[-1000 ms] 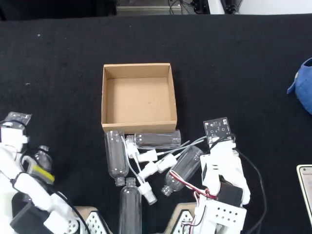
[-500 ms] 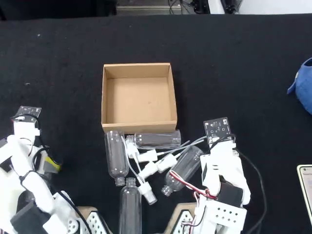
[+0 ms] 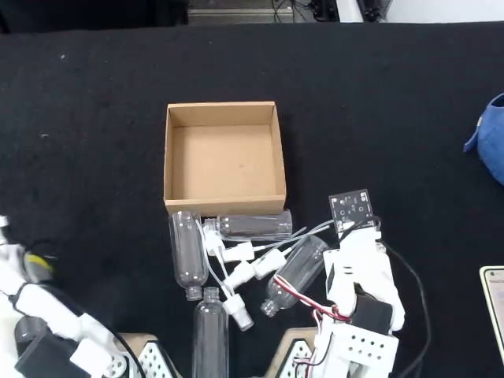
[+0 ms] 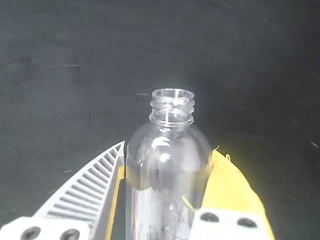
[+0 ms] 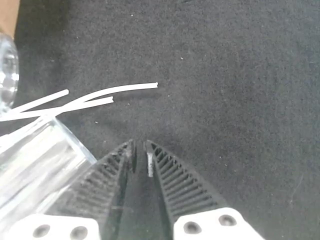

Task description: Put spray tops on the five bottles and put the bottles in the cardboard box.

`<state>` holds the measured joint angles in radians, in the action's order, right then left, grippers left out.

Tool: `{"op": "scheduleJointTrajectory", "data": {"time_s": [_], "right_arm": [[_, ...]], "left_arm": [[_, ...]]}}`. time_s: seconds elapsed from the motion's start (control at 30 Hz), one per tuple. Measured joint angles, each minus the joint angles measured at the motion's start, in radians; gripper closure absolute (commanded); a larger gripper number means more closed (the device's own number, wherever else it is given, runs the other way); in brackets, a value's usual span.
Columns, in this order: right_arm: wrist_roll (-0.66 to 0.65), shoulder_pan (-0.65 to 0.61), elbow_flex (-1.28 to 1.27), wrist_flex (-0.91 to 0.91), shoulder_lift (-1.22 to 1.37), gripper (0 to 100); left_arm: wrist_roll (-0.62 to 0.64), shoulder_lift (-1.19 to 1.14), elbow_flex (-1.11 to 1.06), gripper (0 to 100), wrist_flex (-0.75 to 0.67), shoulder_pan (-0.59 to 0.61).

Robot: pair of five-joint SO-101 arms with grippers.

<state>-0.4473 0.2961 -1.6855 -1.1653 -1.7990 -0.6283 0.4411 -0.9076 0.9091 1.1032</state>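
Observation:
My left gripper [image 4: 170, 149] is shut on a clear capless bottle [image 4: 169, 170], its neck pointing away from the wrist over the bare black cloth. The left arm [image 3: 35, 311] sits at the table's near left edge. The open cardboard box [image 3: 224, 206] stands mid-table with nothing in it. Just in front of it lie several clear bottles [image 3: 188, 252] and white spray tops [image 3: 238, 252] in a tangle with their thin tubes [image 5: 100, 97]. My right gripper [image 5: 140, 146] is shut and holds nothing, resting beside a lying bottle [image 5: 35, 160]; the right arm [image 3: 358, 272] is right of the pile.
A blue object [image 3: 492, 146] pokes in at the right edge, and a pale flat thing [image 3: 494, 291] lies near the right front corner. Black cloth [image 3: 394, 118] covers the whole table around the box.
My left arm has swung back toward the left edge of the table, carrying the bottle with it. The right arm, box and pile have not moved.

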Motion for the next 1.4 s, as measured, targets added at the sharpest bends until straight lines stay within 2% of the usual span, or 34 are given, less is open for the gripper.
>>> {"op": "scheduleJointTrajectory", "data": {"time_s": [0.17,0.27,0.4,0.53,0.63,0.73,0.9,1.13,1.27,1.4], "right_arm": [[0.000,0.000,0.000,0.000,0.000,98.7],[0.000,0.000,0.000,0.000,0.000,98.7],[0.000,0.000,0.000,0.000,0.000,98.7],[-0.043,0.002,0.037,0.000,0.000,98.6],[-0.074,0.002,0.123,0.000,0.000,98.6],[-0.080,-0.003,0.201,0.000,0.000,98.6],[-0.081,-0.112,0.290,-0.043,0.000,98.6],[-0.081,-0.155,0.422,-0.054,0.002,98.6],[-0.081,-0.239,0.559,-0.101,0.186,97.9],[-0.081,-0.391,0.767,-0.253,0.433,89.0]], "left_arm": [[0.160,0.000,-0.002,97,-0.163,-0.012],[0.258,0.000,0.000,97,-0.166,-0.063],[0.353,0.060,0.074,97,-0.012,-0.123],[0.384,0.196,0.158,97,0.164,-0.219],[0.390,0.293,0.172,97,0.226,-0.296],[0.391,0.364,0.166,97,0.224,-0.342],[0.451,0.456,0.075,97,0.133,-0.453],[0.569,0.578,-0.046,97,0.035,-0.522],[0.626,0.621,-0.135,97,0.011,-0.545],[0.687,0.677,-0.167,97,0.011,-0.546]]}}
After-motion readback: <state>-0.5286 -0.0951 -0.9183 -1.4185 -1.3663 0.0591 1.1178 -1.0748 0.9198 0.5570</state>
